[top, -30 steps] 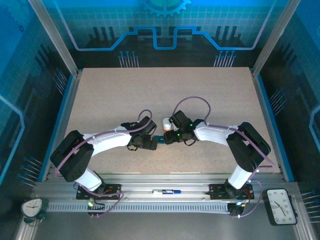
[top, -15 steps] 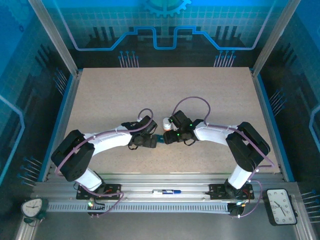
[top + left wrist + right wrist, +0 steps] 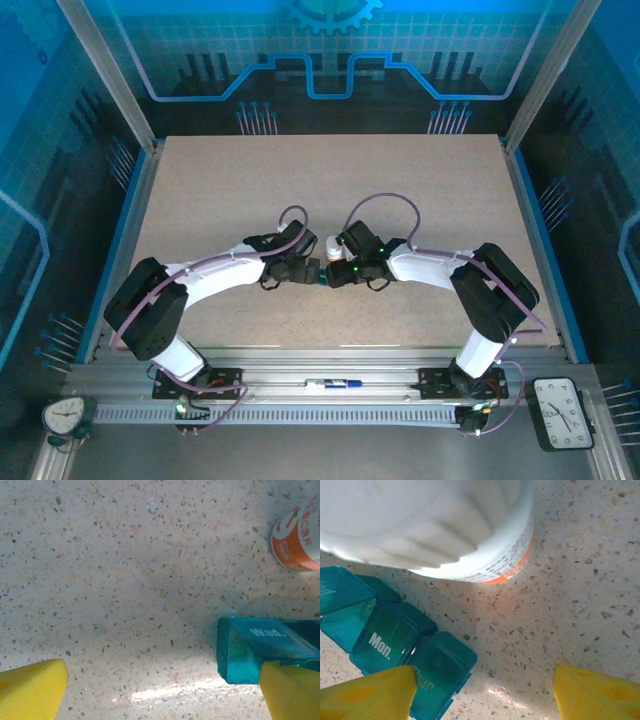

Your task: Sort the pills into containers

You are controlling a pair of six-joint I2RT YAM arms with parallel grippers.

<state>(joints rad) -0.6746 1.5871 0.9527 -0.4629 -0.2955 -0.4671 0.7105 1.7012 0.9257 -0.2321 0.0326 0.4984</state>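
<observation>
Containers (image 3: 385, 640) (teal, lidded) lie partly hidden under right gripper (image 3: 485, 692).

speckled tabletop (image 3: 330, 180), blue-lit walls (image 3: 330, 55)

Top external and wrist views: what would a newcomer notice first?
The left arm and right arm meet tip to tip at the centre of the table. Right there lie a teal pill box, one lid marked Mon., and a white-capped orange bottle beside it.

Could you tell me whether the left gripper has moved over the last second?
Yes: the left gripper has shifted away from the near aluminium rail.
</observation>
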